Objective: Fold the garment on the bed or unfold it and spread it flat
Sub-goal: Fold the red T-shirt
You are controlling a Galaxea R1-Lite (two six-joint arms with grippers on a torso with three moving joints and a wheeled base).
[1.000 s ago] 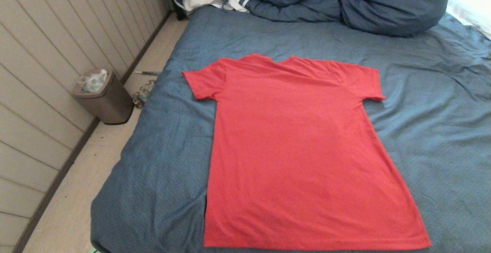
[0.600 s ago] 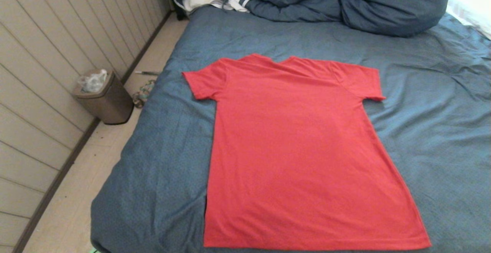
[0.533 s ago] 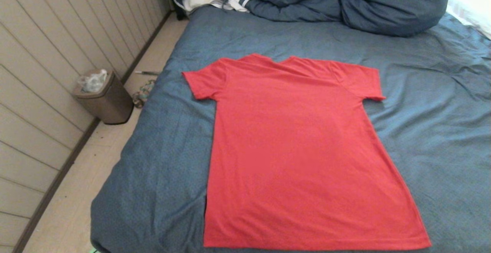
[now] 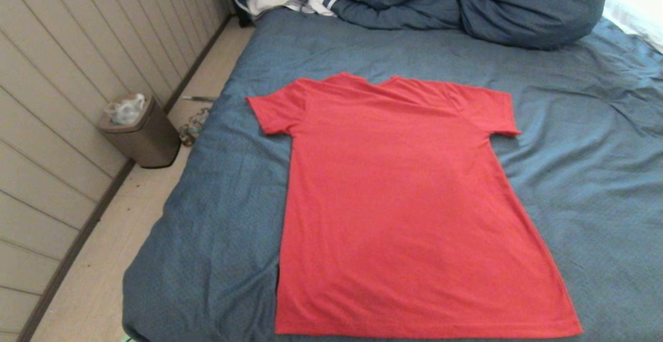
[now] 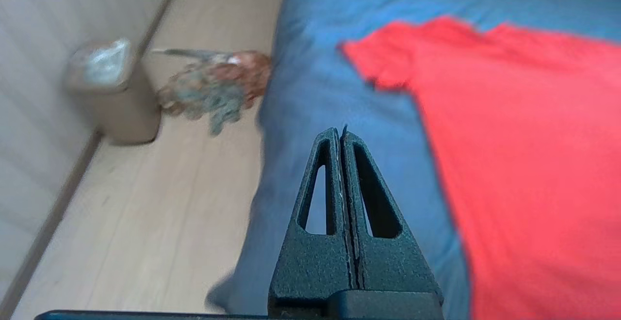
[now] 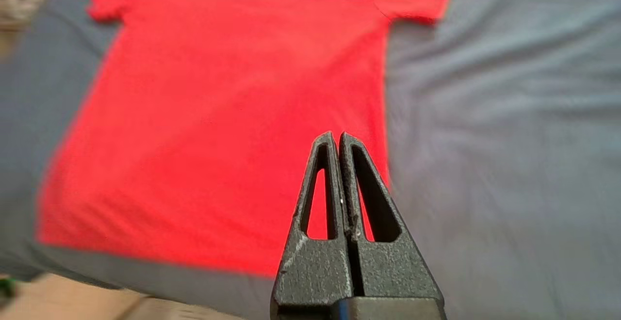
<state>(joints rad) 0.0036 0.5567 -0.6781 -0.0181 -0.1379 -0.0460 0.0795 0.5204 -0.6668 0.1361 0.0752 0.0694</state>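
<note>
Lying flat on the bed, the red T-shirt has its plain side up, collar at 12 o'clock toward the dark-blue duvet and hem at 6 o'clock, at the near edge of the mattress; its long axis runs from 12 to 6 in the head view. Both sleeves are spread out and the cloth looks smooth, with only small wrinkles. The left hand is fully closed and holds nothing; it hovers above the bed's left edge, and the shirt lies from it toward 3 o'clock in the robot's frame. The right hand is also closed and empty, above the shirt's right side seam. I judge the right hand is the nearer one, and both must open before any grasp. A small trash bin stands on the floor at 9 o'clock.
</note>
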